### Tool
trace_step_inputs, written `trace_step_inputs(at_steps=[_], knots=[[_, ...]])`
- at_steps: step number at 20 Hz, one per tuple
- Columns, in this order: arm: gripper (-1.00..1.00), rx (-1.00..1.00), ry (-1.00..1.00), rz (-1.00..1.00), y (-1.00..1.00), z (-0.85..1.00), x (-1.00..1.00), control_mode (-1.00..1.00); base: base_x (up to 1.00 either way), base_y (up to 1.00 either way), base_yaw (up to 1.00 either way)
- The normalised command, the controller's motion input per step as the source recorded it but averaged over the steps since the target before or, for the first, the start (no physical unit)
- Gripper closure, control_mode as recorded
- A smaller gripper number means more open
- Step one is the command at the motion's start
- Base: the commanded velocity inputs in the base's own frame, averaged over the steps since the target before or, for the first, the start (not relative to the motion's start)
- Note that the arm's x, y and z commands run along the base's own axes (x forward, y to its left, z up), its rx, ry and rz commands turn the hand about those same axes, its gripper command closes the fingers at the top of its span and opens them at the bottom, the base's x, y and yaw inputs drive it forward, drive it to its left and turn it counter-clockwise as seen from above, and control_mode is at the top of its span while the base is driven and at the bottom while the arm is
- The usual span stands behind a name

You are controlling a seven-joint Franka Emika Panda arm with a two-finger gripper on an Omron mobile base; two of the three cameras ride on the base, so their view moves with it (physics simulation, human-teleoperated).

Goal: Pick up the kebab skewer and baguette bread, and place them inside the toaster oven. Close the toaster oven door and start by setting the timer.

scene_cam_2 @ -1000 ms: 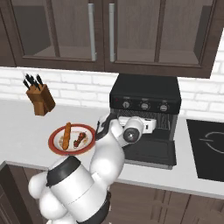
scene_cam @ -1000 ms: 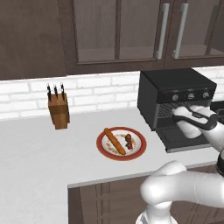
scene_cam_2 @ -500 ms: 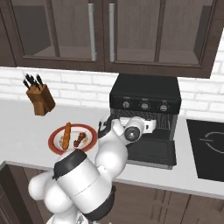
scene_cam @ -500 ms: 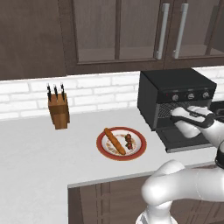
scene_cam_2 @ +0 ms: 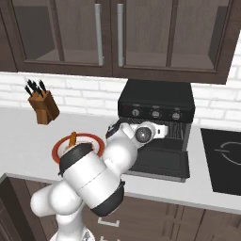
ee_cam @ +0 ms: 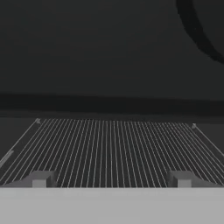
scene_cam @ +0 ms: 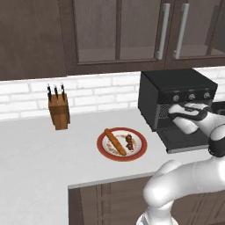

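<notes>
So in the left base view, the long golden-brown baguette bread (scene_cam: 114, 141) and the short kebab skewer with dark red meat chunks (scene_cam: 130, 141) are both seen lying side by side on the round red-rimmed white plate (scene_cam: 137, 153), which sits on the pale grey countertop (scene_cam: 39, 167) well apart from the wooden knife block (scene_cam: 59, 112). The boxy black toaster oven (scene_cam: 176, 85) is found with its black drop-down toaster oven door (scene_cam: 186, 140) lowered flat, and the white arm's two-finger gripper (scene_cam: 176, 113) is held at the oven's mouth. From the right base view, the same oven opening is seen past the wrist, with the row of round knobs (scene_cam_2: 156, 113) above it untouched as far as can be judged. In the hand view, the silver wire rack (ee_cam: 113, 148) is seen bare, and the fingertips (ee_cam: 40, 179) are spread wide with nothing held between them. So basically only the door is judged done; picking, loading, closing and the timer are all left.
</notes>
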Motion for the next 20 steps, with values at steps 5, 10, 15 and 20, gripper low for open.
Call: trace_step_inputs(at_steps=[5, 10, 15, 20], knots=[[-1.0, 0.0, 0.0, 0.0, 0.0, -0.14, 0.11, -1.0, 0.0, 0.0, 0.0], [-1.0, 0.0, 0.01, 0.0, 0.0, -0.17, 0.11, -1.0, 0.0, 0.0, 0.0], [-1.0, 0.0, 0.05, 0.0, 0.0, -0.1, 0.05, -1.0, 0.0, 0.0, 0.0], [-1.0, 0.0, 0.08, 0.0, 0.0, -0.12, 0.0, -1.0, 0.0, 0.0, 0.0]])
